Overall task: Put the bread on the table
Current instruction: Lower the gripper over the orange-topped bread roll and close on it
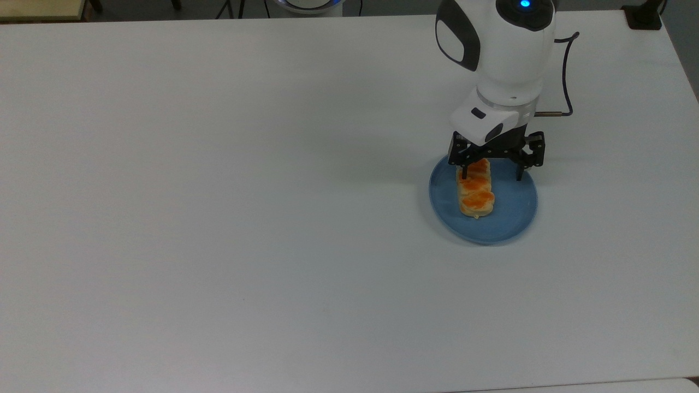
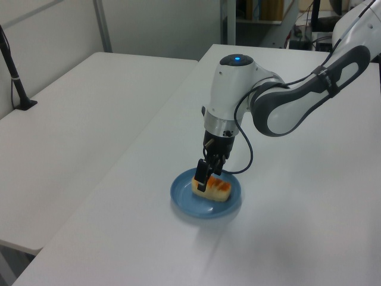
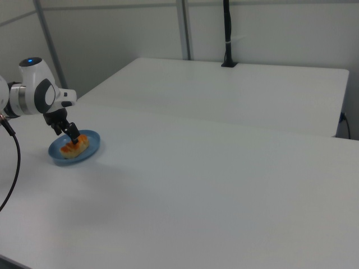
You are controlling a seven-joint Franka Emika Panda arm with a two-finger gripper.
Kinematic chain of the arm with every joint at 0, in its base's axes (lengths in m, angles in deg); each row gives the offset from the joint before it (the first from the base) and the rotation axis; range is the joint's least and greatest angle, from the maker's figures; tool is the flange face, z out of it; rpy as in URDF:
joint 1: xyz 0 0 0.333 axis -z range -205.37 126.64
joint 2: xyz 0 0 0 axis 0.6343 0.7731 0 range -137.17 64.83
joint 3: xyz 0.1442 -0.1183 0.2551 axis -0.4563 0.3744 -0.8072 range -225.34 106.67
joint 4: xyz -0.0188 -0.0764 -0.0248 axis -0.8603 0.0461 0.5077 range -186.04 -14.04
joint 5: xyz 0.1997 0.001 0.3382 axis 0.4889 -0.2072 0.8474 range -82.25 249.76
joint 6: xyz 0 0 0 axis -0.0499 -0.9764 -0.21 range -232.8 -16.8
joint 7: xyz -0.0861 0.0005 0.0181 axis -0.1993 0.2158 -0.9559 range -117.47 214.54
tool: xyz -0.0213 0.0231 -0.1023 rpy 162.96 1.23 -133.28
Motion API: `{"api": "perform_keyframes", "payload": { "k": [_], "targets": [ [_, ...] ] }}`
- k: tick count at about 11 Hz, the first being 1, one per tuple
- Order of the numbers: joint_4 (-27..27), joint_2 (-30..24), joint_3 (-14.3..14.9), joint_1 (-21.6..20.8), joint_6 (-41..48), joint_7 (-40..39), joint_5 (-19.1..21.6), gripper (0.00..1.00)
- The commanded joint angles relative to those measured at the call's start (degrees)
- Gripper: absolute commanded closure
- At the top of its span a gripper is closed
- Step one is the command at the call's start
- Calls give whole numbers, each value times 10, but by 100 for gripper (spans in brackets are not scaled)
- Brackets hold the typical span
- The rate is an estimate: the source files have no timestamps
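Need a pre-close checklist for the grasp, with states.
1. Claw open: ok, fingers spread wide.
2. Bread on the blue plate: ok, lying flat, not lifted yet.
3. Claw centred on the bread: not ok; in the top view one finger sits over the loaf's far end instead of beside it, the other over bare plate.
4. Fingers low enough to grip: not ok, still too high.
5. Room on the table to set the bread down: ok, bare white surface at the top view's left of the plate.
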State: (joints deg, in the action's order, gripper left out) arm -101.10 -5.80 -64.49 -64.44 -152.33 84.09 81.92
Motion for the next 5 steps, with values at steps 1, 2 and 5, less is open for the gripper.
{"api": "perform_keyframes", "payload": {
  "k": [1,2,5],
  "targets": [
    [-14,3,1,-2,-10,14,-33,0],
    [-14,4,1,-2,-10,14,-40,0],
    [-15,14,1,-4,-10,14,-49,23]
  ]
}}
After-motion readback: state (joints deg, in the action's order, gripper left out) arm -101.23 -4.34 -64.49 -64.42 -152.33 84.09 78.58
